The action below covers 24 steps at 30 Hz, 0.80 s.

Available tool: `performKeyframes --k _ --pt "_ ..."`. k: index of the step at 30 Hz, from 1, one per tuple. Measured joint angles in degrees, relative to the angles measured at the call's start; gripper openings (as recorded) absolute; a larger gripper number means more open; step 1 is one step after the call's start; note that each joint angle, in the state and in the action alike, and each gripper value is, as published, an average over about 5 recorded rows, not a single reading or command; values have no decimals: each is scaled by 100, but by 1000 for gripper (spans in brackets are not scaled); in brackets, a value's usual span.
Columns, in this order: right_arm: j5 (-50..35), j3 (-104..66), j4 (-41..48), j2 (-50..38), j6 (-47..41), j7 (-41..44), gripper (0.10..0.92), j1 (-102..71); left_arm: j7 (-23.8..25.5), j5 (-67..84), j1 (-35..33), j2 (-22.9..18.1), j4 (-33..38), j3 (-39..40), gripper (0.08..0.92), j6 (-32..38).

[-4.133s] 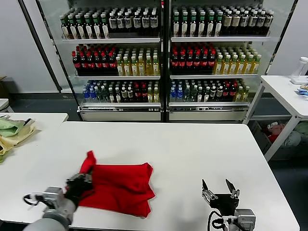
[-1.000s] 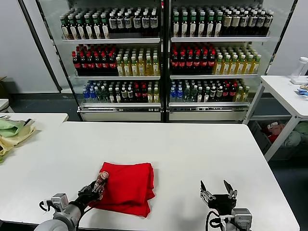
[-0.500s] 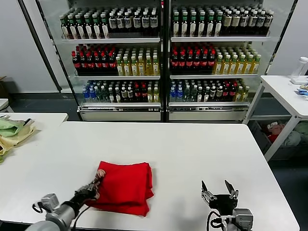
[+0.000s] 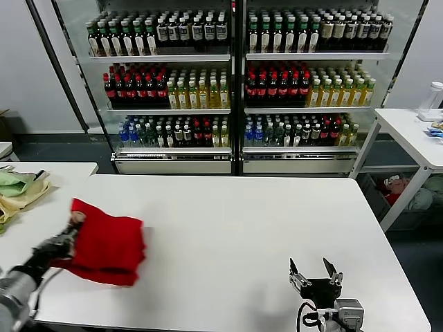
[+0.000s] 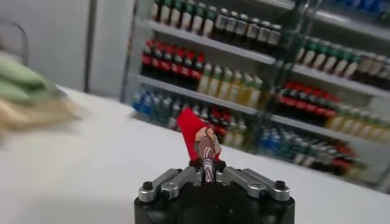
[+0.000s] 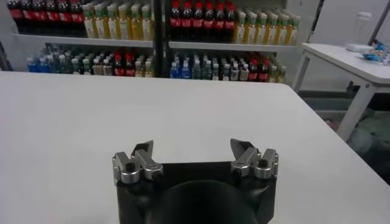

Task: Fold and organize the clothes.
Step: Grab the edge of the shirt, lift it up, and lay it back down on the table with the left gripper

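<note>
Over on the far left, a small side table (image 4: 69,169) carries a heap of pale green and yellow cloths (image 4: 17,190), lying well apart from the work. Next along, the left pincer (image 4: 71,225) is clenched on the red shirt (image 4: 107,241), pinching it at its left edge near a bit of brownish print that shows just at the fingertips. From the left wrist camera the two fingers (image 5: 206,159) are drawn tight together with a peak of red fabric and the printed patch standing up between them. The shirt is folded into a thick, roughly square bundle and hangs over the left end of the white surface (image 4: 242,214), near its front left corner; it is raised off the top where the pincer grips it. The left arm reaches in low from the bottom left corner of the head camera's picture. The broad middle of the surface is plain white. Toward the right, near the front edge, the right pincer (image 4: 315,274) is parked low over the surface, its fingers spread wide apart and grasping nothing, which the right wrist camera confirms with both fingertips (image 6: 141,152) standing well clear of each other. Behind everything, two glass-fronted coolers (image 4: 239,83) are stacked with rows of drink bottles, and on the far right another white table (image 4: 415,135) stands apart, with a clear jug (image 4: 430,102) on it.
</note>
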<state>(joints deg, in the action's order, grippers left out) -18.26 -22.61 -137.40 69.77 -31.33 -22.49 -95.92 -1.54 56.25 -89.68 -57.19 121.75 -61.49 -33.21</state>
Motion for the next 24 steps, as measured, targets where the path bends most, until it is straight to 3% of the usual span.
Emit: performKeyframes --k 5,10,20,24 --pt "5 37 21 40 1 3 823 8 2 -747 52 323 39 -153 152 -2" --pt "7 30 7 41 -1 8 823 -32 100 -2073 194 336 315 410 152 -2" --pt "22 -29 -51 38 -4 7 823 -101 254 -5228 591 -453 480 3268 152 45" --pt "22 -9 -48 30 -5 9 823 -81 161 -5865 838 -874 436 4045 152 36"
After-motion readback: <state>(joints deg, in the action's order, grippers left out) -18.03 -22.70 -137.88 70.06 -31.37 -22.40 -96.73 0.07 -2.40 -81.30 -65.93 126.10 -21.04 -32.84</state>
